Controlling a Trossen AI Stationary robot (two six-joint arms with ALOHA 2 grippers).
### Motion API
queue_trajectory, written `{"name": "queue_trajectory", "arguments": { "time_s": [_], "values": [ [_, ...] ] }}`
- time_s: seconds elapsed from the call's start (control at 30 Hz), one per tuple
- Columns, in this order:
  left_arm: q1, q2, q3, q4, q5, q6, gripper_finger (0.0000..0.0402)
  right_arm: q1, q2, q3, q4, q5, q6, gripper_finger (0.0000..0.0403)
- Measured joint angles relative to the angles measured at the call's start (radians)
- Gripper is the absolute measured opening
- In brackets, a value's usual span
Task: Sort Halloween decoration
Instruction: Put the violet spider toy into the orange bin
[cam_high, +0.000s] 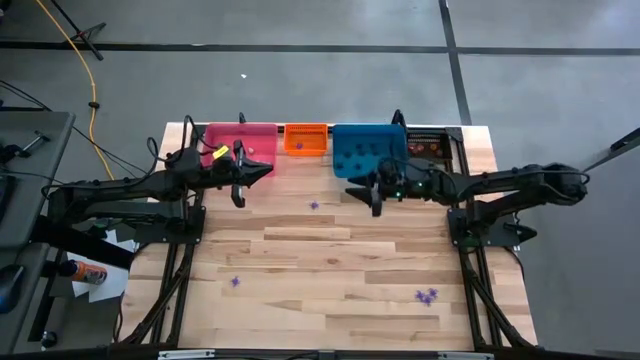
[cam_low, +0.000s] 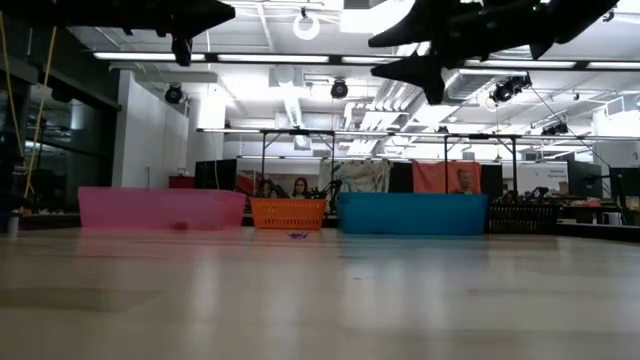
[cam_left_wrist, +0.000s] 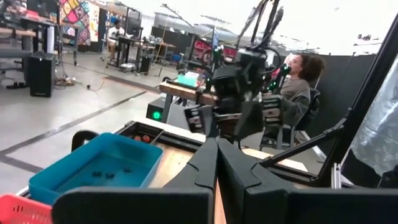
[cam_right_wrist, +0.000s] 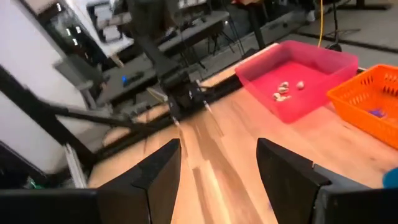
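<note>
On my left, the left hand (cam_high: 238, 190) waits with its fingers pressed together, holding nothing, just in front of the pink bin (cam_high: 256, 137), which contains pale trinkets (cam_right_wrist: 283, 91). Next comes the orange bin (cam_high: 306, 139), then the blue bin (cam_high: 368, 148). The right hand (cam_high: 375, 198) hangs at the blue bin's near edge with its fingers spread and empty; I judge it is free for the next pickup. Purple decorations remain loose on the table (cam_high: 340, 270): one (cam_high: 314, 205) between the hands, one (cam_high: 235, 282) near the front left, a cluster (cam_high: 427, 296) at the front right.
</note>
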Motion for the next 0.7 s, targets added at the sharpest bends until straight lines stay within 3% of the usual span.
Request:
{"name": "queue_trajectory", "arguments": {
  "time_s": [0.4,0.53,0.63,0.7],
  "values": [
    [0.0,0.0,0.0,-0.047,-0.001,0.0,0.0,0.022,0.001,0.025,-0.028,0.014,-0.077,0.0204],
    [0.0,0.001,0.0,-0.065,-0.082,-0.062,0.0001,0.022,0.001,0.025,-0.051,0.02,-0.075,0.0204],
    [0.001,0.003,0.003,-0.085,-0.107,-0.099,0.0014,0.022,0.001,0.025,-0.077,0.025,-0.056,0.0204],
    [-0.003,0.003,0.03,-0.106,-0.062,-0.122,0.0032,0.022,0.001,0.025,-0.087,0.026,-0.041,0.0204]
  ]
}}
